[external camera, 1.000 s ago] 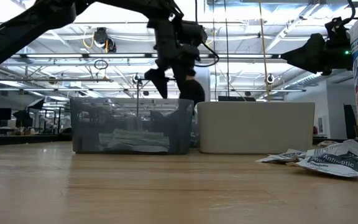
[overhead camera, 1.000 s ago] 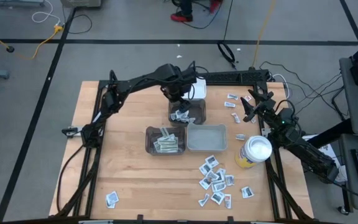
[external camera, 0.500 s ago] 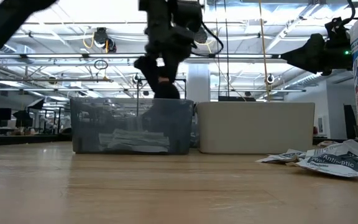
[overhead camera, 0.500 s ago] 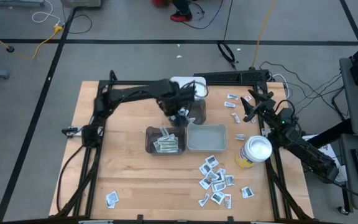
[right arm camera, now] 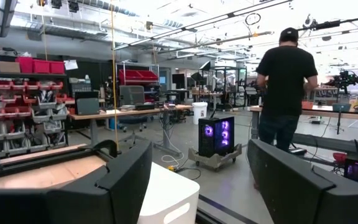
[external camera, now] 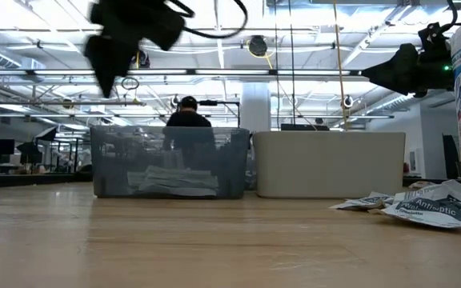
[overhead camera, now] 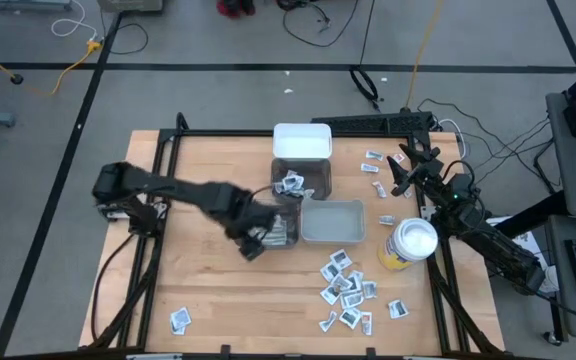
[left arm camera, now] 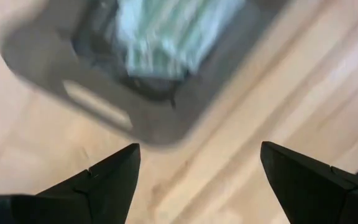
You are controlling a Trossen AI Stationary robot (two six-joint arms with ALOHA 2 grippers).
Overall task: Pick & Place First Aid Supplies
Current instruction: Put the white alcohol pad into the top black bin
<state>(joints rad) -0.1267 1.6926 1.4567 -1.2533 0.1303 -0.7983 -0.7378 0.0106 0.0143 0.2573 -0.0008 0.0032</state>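
Looking down, high view: the left gripper [overhead camera: 255, 243] hung over the near-left corner of the dark bin [overhead camera: 240, 214], which held pale strip wrappers [overhead camera: 276, 232]; their long axes ran roughly left to right across the table.
Far bins, high view: a second dark bin [overhead camera: 314, 178] held a few square sachets [overhead camera: 290, 185]; a white bin [overhead camera: 302, 141] stood just behind it, and a pale grey bin [overhead camera: 333, 221] just right of the strip bin.
Loose supplies, high view: a cluster of sachets [overhead camera: 348, 285] lay flat on the table [overhead camera: 208, 290] near the front right, one stray packet [overhead camera: 180, 320] at the front left, and small packets [overhead camera: 376, 172] near the far right, pointing every which way.
Right arm, high view: the right gripper [overhead camera: 405, 165] waited at the table's far right edge, beside the yellow canister [overhead camera: 408, 245].
Low view: the strip wrappers lay flat in the dark bin, long axes level; crumpled sachets [external camera: 422, 205] lay at right by the canister.
Left wrist view: the fingers [left arm camera: 114, 174] stood well apart, empty, over the bin's corner and bare wood; the wrappers there were blurred.
Right wrist view: the fingers [right arm camera: 129, 171] stood apart, holding nothing; a person [right arm camera: 284, 87] stood in the room beyond.
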